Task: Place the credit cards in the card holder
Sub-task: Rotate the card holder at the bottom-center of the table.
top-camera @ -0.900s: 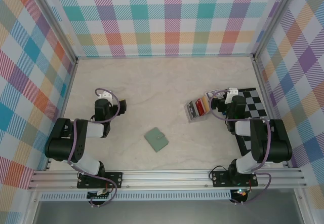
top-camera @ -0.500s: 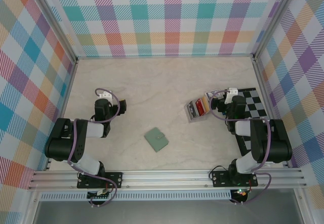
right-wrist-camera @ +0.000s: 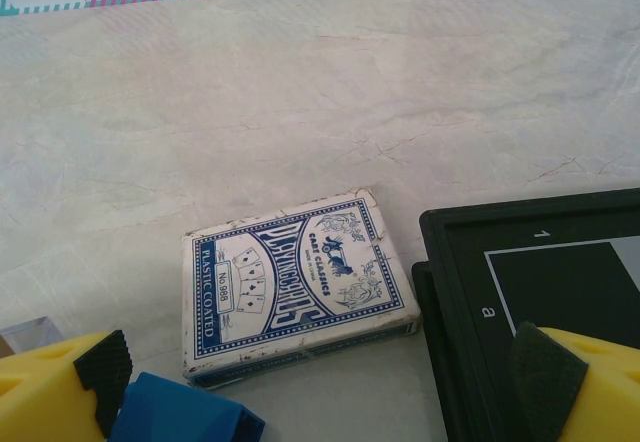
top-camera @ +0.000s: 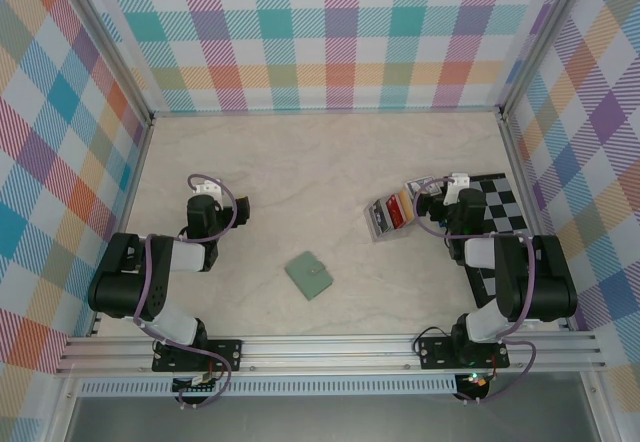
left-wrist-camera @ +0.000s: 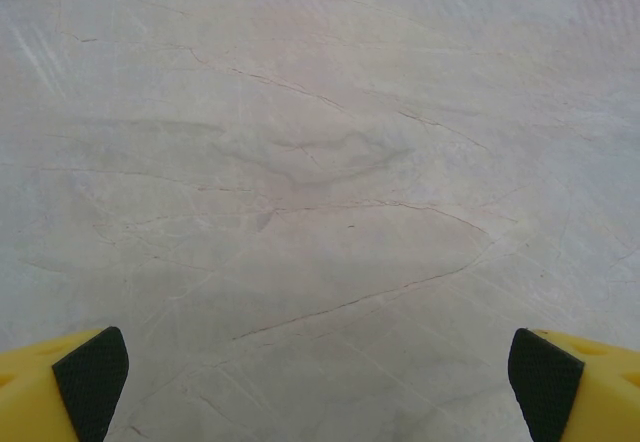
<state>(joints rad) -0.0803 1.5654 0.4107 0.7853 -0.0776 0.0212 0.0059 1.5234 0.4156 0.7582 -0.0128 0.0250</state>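
The fingers (left-wrist-camera: 88,380) of the left gripper (left-wrist-camera: 318,384) are standing wide apart, and only the bare pale table (left-wrist-camera: 330,162) is lying between them and ahead of them; they are gripping nothing. The fingers (right-wrist-camera: 98,370) of the right gripper (right-wrist-camera: 325,382) are also standing wide apart and are holding nothing. Just ahead of these fingers a white-and-blue playing-card pack (right-wrist-camera: 295,282) is lying flat on the table. The black corner of a checkerboard (right-wrist-camera: 540,282) is lying beside the pack and is reaching under the right-hand finger. A blue object (right-wrist-camera: 180,414), which I cannot identify, is sitting just beside the left-hand finger. In the top view the credit cards (top-camera: 392,212) are standing in a row in a clear plastic box just to the left of the right gripper's (top-camera: 445,190) fingers, showing red, yellow and grey faces, and they are not touching the fingers. The card holder (top-camera: 309,275) is lying flat on the table between the two arms. It is well apart from both pairs of fingers, nearer to the bases than either of them and to the right of the left gripper (top-camera: 203,190).
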